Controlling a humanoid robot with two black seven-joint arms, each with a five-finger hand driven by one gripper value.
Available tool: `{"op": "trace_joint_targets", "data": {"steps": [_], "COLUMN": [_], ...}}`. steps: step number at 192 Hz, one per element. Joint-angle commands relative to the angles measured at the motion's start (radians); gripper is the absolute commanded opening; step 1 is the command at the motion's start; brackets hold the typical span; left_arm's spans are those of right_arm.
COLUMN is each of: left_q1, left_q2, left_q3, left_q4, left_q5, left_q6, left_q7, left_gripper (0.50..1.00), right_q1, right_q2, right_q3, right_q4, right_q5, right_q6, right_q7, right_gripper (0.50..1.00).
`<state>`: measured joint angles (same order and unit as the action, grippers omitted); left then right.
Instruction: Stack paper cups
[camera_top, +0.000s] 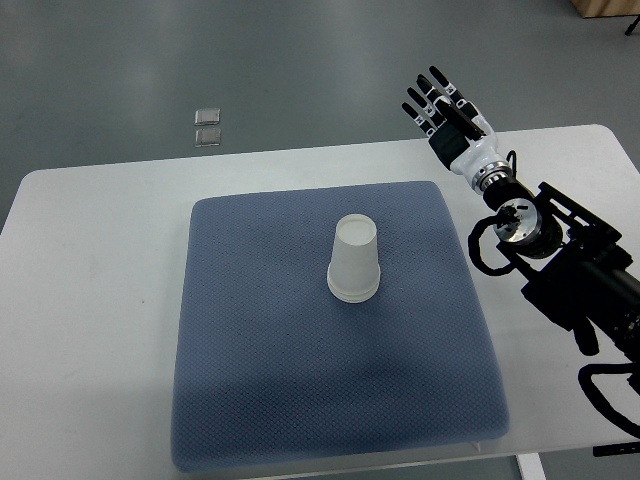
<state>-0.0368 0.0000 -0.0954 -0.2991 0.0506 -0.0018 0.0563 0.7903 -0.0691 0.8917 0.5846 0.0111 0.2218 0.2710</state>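
Paper cups (354, 262) stand upside down mid-mat as one stack, right hand (447, 112) empty and well apart.
Count: one stack (two nested rims seem to show at its base), one blue mat (250, 400), one white surface (90, 300), one hand, fingers spread. Stacking looks finished; any withdrawal should stay high, clear of the stack.
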Motion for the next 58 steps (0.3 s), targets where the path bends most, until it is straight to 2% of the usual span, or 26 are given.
{"op": "trace_joint_targets", "data": {"steps": [1, 58], "left_q1": [0.000, 0.000], "left_q2": [0.000, 0.000], "left_q3": [0.000, 0.002], "left_q4": [0.000, -0.002], "left_q5": [0.000, 0.000], "left_q6": [0.000, -0.001], "left_q7": [0.000, 0.000], "left_gripper": [1.000, 1.000], "right_q1": [-0.010, -0.017], "right_q2": [0.000, 0.000], "right_q3": [0.003, 0.001], "right_q4": [-0.015, -0.043], "right_q5": [0.001, 0.000], "right_q6": [0.031, 0.041], "right_q7": [0.000, 0.000], "right_gripper": [0.825, 0.825]}}
